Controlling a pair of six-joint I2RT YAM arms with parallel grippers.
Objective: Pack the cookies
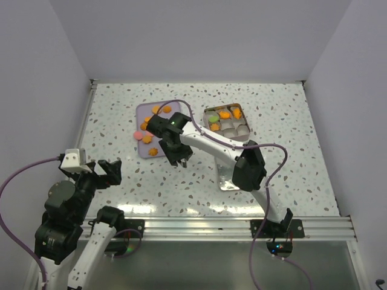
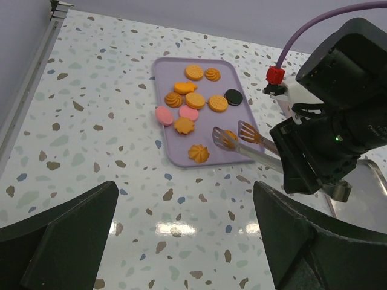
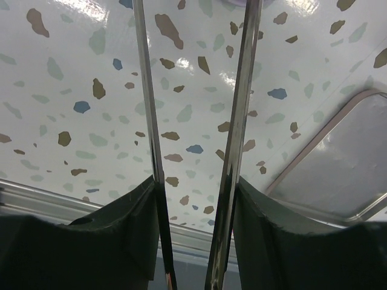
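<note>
Several cookies, mostly orange with two pink and one black, lie on the lilac tray. One pink cookie straddles the tray's left edge. My right gripper is shut on metal tongs. The tong tips stand slightly apart at an orange cookie near the tray's front right corner. The square tin to the right holds a green cookie and orange ones in paper cups. My left gripper is open over bare table, well short of the tray.
The tin's lid lies flat on the table near the right arm's elbow. White walls enclose the table on three sides. A metal rail runs along the near edge, and a purple cable loops over the right arm.
</note>
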